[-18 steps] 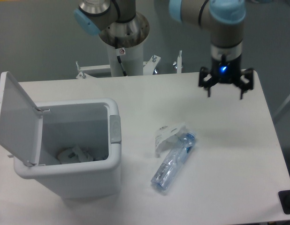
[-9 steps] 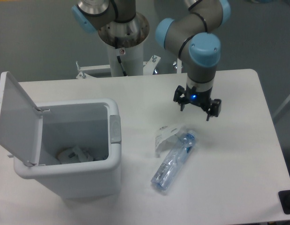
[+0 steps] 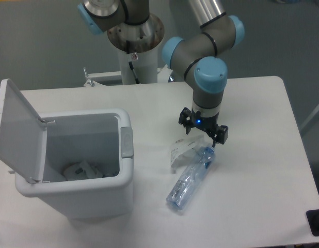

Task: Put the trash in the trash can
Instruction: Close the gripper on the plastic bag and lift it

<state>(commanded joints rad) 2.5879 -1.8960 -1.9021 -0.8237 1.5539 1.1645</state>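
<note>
A crushed clear bluish plastic bottle lies on the white table, its cap end pointing up and right. A crumpled white paper wrapper rests against the bottle's upper left side. My gripper hangs open just above the wrapper and the bottle's cap end, fingers spread and holding nothing. The white trash can stands at the left with its hinged lid swung up. White crumpled paper lies at its bottom.
The arm's grey base column stands behind the table's far edge. The table's right edge runs well away from the gripper's side. A dark object sits at the front right corner.
The gripper has travelled from the table's far right corner leftward and toward the front, coming down over the wrapper and bottle. The trash and the can have not moved.
</note>
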